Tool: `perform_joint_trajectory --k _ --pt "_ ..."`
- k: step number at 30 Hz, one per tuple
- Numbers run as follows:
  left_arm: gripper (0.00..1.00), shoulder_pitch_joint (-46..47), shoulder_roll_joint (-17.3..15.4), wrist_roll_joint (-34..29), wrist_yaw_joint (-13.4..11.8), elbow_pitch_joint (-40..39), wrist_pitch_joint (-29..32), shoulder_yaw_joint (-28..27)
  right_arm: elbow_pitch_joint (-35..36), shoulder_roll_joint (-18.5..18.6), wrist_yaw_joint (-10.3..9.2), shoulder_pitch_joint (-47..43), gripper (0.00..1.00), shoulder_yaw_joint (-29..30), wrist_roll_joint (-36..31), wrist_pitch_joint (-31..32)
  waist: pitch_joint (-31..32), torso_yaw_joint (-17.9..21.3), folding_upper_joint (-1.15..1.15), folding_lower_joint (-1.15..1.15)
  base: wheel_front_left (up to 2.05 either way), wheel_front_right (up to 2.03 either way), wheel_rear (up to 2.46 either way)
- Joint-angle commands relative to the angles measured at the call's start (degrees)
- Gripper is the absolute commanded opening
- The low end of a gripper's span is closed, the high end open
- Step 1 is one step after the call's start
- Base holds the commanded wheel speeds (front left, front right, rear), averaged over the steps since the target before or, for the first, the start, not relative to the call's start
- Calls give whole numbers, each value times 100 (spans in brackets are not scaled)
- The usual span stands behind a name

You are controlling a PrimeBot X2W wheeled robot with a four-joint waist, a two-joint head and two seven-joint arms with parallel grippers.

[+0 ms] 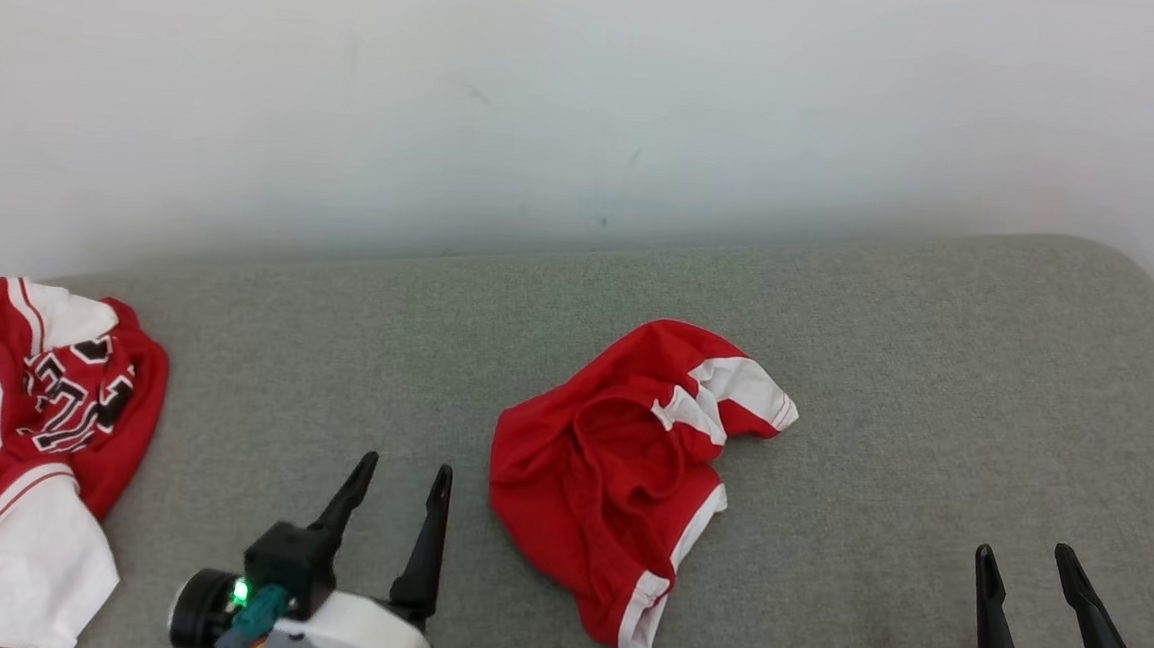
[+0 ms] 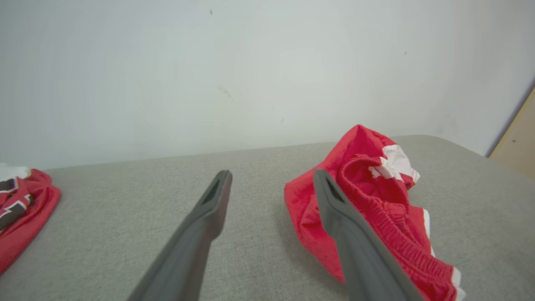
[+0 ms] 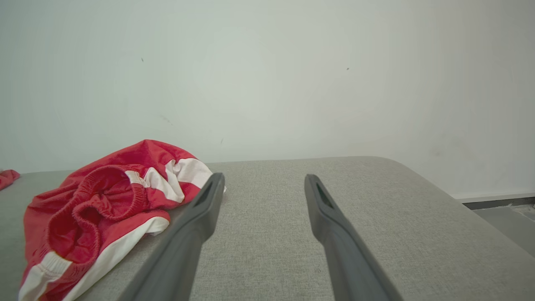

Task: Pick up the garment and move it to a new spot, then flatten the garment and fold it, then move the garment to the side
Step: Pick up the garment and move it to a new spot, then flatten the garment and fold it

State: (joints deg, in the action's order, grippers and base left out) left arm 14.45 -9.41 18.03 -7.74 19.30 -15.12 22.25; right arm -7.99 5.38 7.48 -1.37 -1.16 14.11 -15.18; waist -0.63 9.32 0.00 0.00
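The garment (image 1: 628, 467), red shorts with white trim, lies crumpled in the middle of the grey cushioned surface (image 1: 884, 383). My left gripper (image 1: 406, 469) is open just left of it, with nothing between its fingers. In the left wrist view the garment (image 2: 368, 196) sits to the right, partly behind the right finger, and the left gripper (image 2: 271, 177) is empty. Open and empty as well, my right gripper (image 1: 1024, 557) stands at the lower right, well clear of the cloth. The right wrist view has the garment (image 3: 104, 200) to the left of the right gripper (image 3: 264, 180).
A second red and white jersey (image 1: 19, 430) with black lettering lies bunched at the surface's left edge. A pale wall (image 1: 551, 92) runs behind the surface. The surface's right end curves down toward the floor (image 3: 505, 217).
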Motion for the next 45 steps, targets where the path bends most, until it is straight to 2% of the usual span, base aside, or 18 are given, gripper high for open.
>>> perform_joint_trajectory --k 1,8,15,24,32,37,45 --pt "100 -242 -74 -196 -56 -247 -3 -83 8 59 2 -61 100 32 -30 4 32 -62 0 0 0 0 0" --pt "100 -1324 -70 -754 -183 -1157 -4 -582 -88 126 2 -158 100 -40 -123 4 126 -128 0 0 0 0 0" --pt "100 -2106 113 -1050 -120 -1521 -5 -1120 -244 103 2 -285 100 -118 -149 4 182 -121 0 0 0 0 0" --pt "100 -2238 300 -1281 209 -1446 -5 -1510 -313 54 2 -297 100 -122 -93 4 138 -190 0 0 0 0 0" --pt "100 -2181 401 -1384 374 -1366 -5 -1714 -346 27 2 -216 100 -137 -68 4 141 -135 0 0 0 0 0" --pt "100 -2021 425 -1519 535 -1367 -5 -1605 -350 17 2 -182 100 -184 -43 4 139 -35 0 0 0 0 0" --pt "100 -1030 283 -2000 1132 -1061 76 -806 -289 -9 2 -93 100 -274 -8 5 109 298 0 0 0 0 0"
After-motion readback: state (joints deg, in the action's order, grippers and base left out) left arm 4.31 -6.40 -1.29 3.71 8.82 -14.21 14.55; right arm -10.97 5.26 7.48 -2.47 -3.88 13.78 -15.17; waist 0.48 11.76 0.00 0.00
